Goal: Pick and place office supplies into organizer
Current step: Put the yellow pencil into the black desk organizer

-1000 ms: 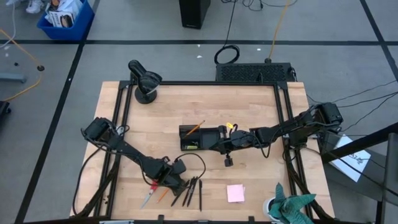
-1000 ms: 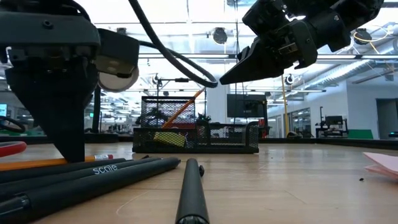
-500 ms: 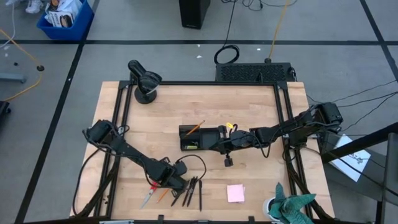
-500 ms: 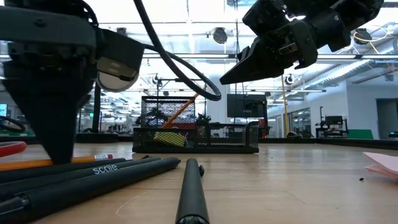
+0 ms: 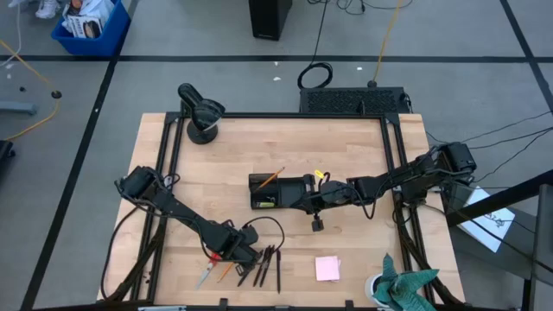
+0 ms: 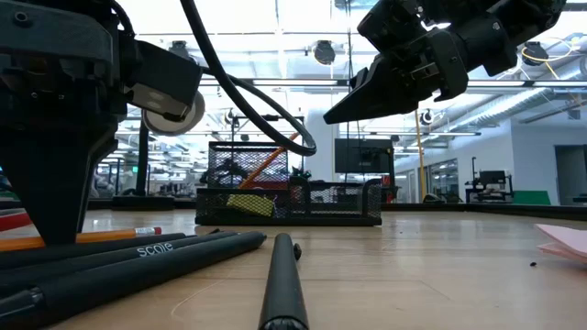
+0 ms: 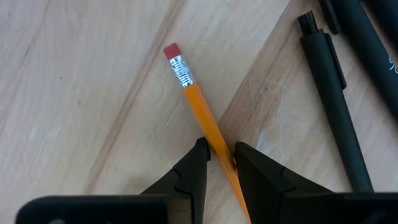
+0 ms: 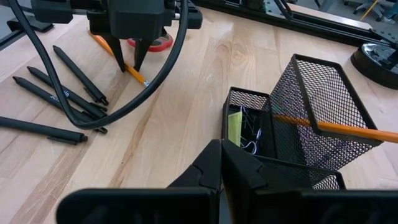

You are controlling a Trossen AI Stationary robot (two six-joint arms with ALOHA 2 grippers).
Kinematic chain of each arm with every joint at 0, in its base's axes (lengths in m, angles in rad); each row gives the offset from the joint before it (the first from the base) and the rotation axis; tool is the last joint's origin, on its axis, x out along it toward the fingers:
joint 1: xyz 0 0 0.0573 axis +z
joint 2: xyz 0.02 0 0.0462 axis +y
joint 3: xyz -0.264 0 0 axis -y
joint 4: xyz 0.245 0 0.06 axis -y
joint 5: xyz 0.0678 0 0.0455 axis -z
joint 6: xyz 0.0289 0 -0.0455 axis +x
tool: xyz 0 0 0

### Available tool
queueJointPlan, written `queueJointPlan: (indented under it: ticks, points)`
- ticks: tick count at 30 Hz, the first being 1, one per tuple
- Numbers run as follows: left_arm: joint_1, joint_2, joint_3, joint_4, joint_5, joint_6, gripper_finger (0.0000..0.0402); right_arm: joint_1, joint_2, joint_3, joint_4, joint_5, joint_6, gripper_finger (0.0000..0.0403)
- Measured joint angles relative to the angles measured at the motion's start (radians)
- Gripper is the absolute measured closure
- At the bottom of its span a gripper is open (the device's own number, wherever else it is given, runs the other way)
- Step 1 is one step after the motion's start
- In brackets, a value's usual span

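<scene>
- The left gripper [image 7: 217, 158] is pointing straight down at the near-left part of the worktop [image 5: 346, 138], its 2 fingers part open around an orange pencil [image 7: 199, 112] that is lying flat on the wood, red eraser end pointing away from the gripper.
- The left arm is stretching from the worktop's left edge diagonally toward the near edge, with a black cable looping above its wrist.
- The right gripper [image 8: 222, 163] is hovering above the organizer [image 5: 278, 192] near the middle of the worktop, fingers pressed together and holding nothing.
- The right arm is reaching in from the right edge, running level over the wood.
- Several black pens [image 5: 268, 266] are lying fanned out just beside the pencil, close enough to crowd the left gripper.
- Red-handled scissors [image 5: 207, 269] are lying on the pencil's other side.
- A second orange pencil [image 8: 336, 127] is leaning in the organizer's tall mesh cup, and what seems to be a yellow piece [image 8: 234, 127] is sitting in a low compartment.
- A pink sticky-note pad [image 5: 327, 268] is lying well apart, toward the near-right.
</scene>
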Motion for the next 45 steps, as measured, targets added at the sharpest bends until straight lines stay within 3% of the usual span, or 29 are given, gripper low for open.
queueJointPlan:
  ticks: [3, 8, 16, 22, 27, 31, 37, 45]
  points:
    - [0.000, 0.000, 0.000, 0.009, -0.009, 0.004, 0.0320, 0.000, 0.000, 0.000, 0.000, 0.000, 0.000, 0.0399]
    - [0.005, -0.001, 0.000, 0.019, -0.018, 0.015, 0.0386, 0.000, 0.000, 0.000, 0.000, 0.000, 0.000, 0.0399]
    - [0.015, -0.003, 0.000, 0.035, -0.056, 0.059, 0.0389, 0.000, 0.000, 0.000, 0.003, 0.000, 0.000, 0.0399]
    - [0.015, -0.054, -0.009, 0.071, -0.184, 0.135, 0.0387, 0.000, 0.000, 0.000, 0.005, 0.000, 0.000, 0.0399]
    - [0.029, -0.124, -0.011, 0.110, -0.423, 0.198, 0.0386, 0.000, 0.000, 0.000, 0.005, -0.001, 0.003, 0.0399]
    - [0.025, -0.176, -0.010, 0.134, -0.470, 0.243, 0.0396, 0.002, 0.000, 0.000, 0.005, -0.002, 0.003, 0.0399]
    - [0.027, -0.250, -0.009, 0.223, -0.565, 0.388, 0.0381, 0.013, 0.000, 0.000, 0.004, -0.002, -0.006, 0.0399]
    - [0.060, -0.378, -0.006, 0.430, -0.701, 0.780, 0.0377, 0.013, 0.000, 0.000, -0.003, -0.003, -0.001, 0.0399]
